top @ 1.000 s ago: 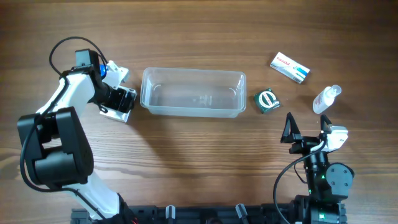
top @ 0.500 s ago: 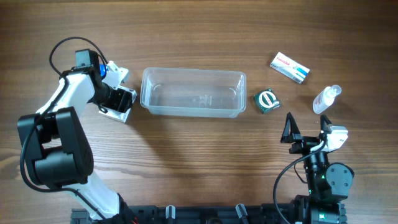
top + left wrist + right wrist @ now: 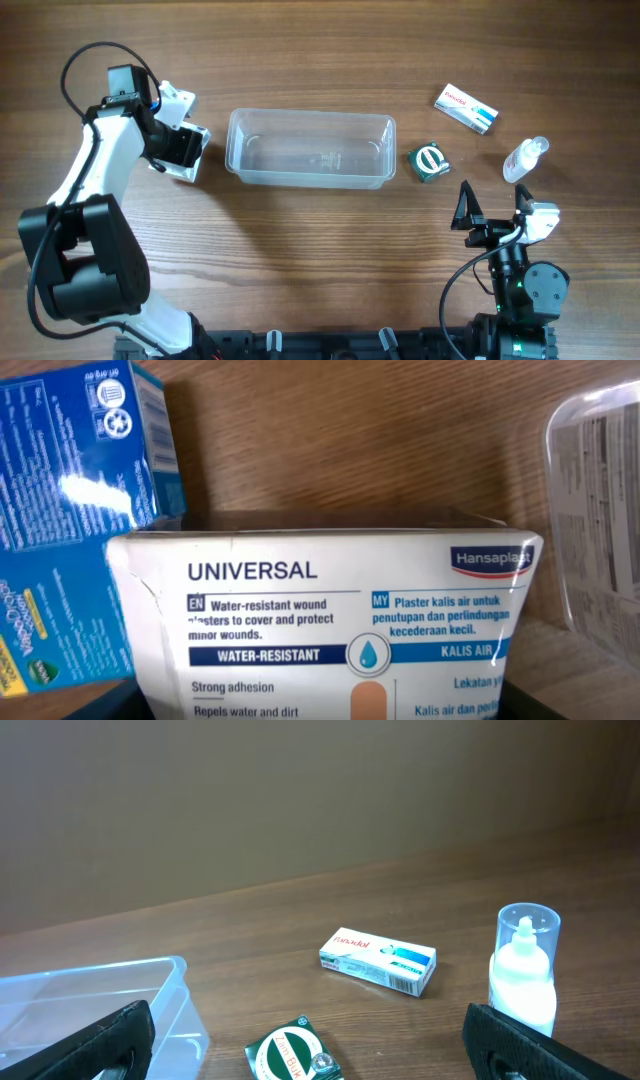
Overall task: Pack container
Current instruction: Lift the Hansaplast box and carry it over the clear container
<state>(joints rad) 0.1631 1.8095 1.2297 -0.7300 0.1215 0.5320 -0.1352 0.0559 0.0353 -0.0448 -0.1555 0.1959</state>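
The clear plastic container [image 3: 310,148] lies empty at the table's middle; its corner also shows in the left wrist view [image 3: 600,510] and the right wrist view [image 3: 95,975]. My left gripper [image 3: 185,152] is shut on a white Hansaplast plaster box [image 3: 330,610], holding it just left of the container. A blue box [image 3: 70,470] lies right behind it, also seen from overhead [image 3: 173,100]. My right gripper [image 3: 495,215] is open and empty near the front right, its fingers wide apart in its wrist view [image 3: 315,1042].
Right of the container lie a green Zam-Buk tin [image 3: 430,160] [image 3: 293,1052], a white and blue medicine box [image 3: 467,108] [image 3: 378,960] and a small white bottle with a clear cap [image 3: 525,158] [image 3: 525,970].
My left gripper has moved a little left and toward the table's far side with the plaster box in it. The right arm has not moved.
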